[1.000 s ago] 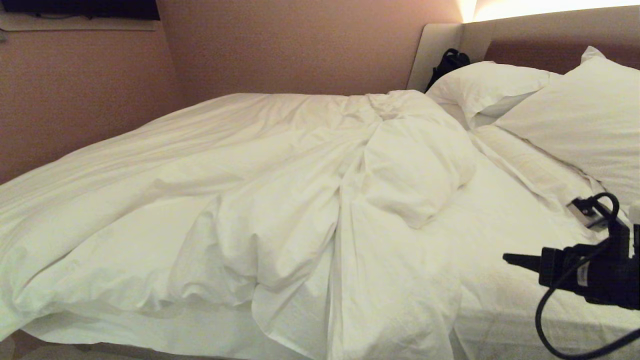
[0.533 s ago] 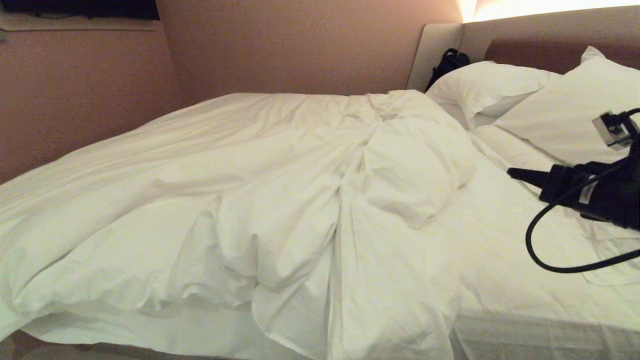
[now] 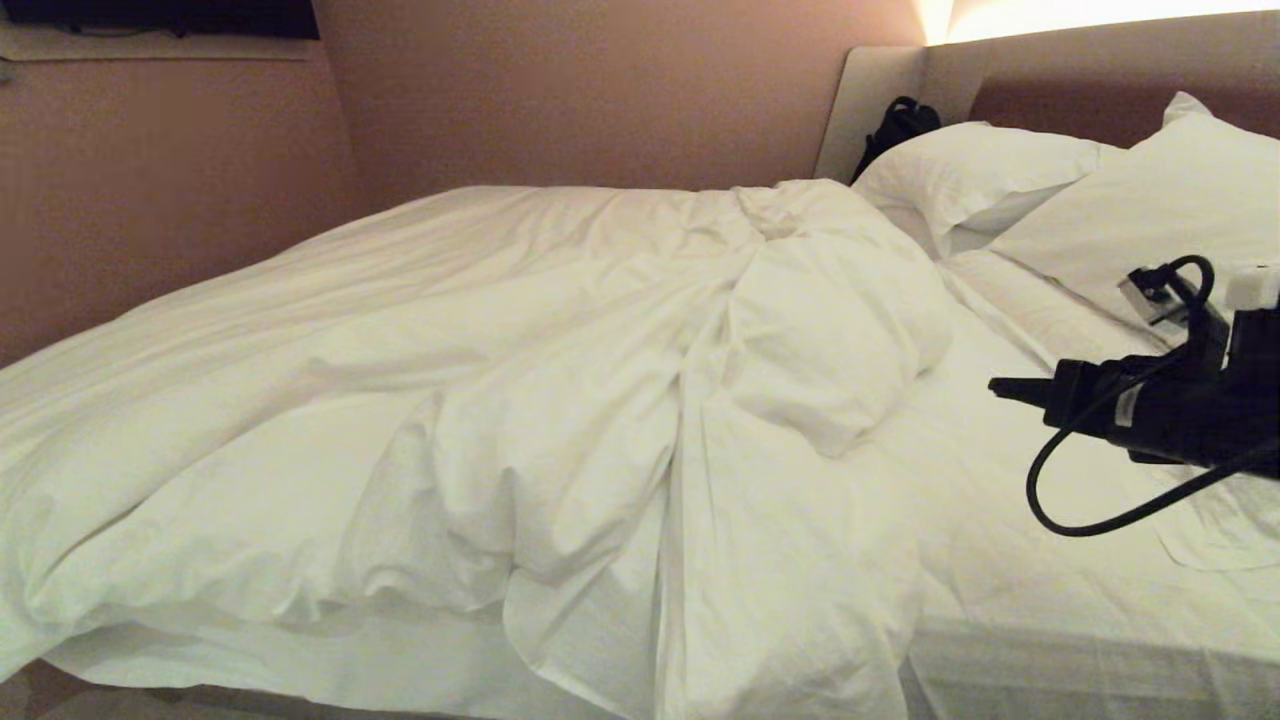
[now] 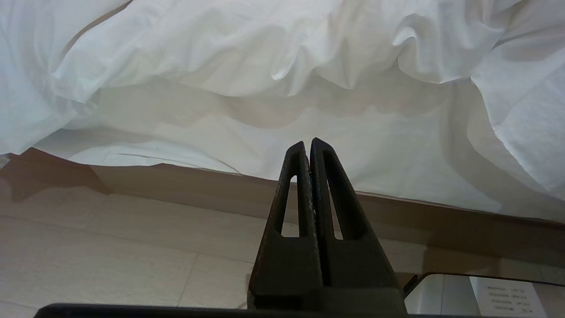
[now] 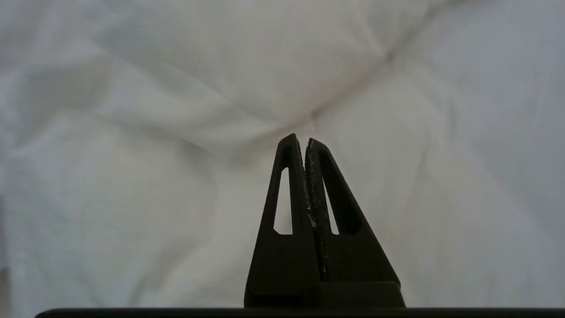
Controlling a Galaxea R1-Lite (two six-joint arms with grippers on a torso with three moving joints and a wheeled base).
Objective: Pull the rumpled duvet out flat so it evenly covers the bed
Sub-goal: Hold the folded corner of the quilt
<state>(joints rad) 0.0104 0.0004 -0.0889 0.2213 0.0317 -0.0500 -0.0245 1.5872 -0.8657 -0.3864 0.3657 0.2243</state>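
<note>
Head view. Bed (image 3: 1050,640): white-sheeted mattress, bare sheet showing from centre toward 3 and 5 o'clock; padded headboard (image 3: 1100,95) at 1 o'clock. Duvet (image 3: 480,400): white, creased, heaped over the part of the bed from 9 to 6 o'clock, one thick fold bunched near centre and reaching toward 1 o'clock, one flap hanging over the near edge at 6 o'clock. Pillows, two: one (image 3: 975,165) at 1 o'clock against the headboard, one (image 3: 1170,220) at 2 o'clock. Black item (image 3: 900,120) between the first pillow and the headboard end; kind cannot be told. Right gripper (image 3: 1000,387): at 3 o'clock, above the bare sheet, pointing toward centre, tips apart from the duvet's bunched fold, fingers pressed together, holding nothing. Black cable (image 3: 1080,500) loops beneath it.

Left wrist view. Left gripper (image 4: 307,145): fingers closed tip to tip, empty. Past the tips at 12 o'clock, the duvet's ruffled edge (image 4: 265,53) overhangs the sheeted mattress side. Bed base (image 4: 198,185) runs as a band from 9 to 3 o'clock. Pale tiled floor (image 4: 110,247) from 9 to 6 o'clock. The gripper sits low beside the bed, touching none of these.

Right wrist view. Right gripper (image 5: 301,141): fingers closed, nothing between them. White creased fabric (image 5: 176,110) fills the field; duvet or sheet cannot be told.
</note>
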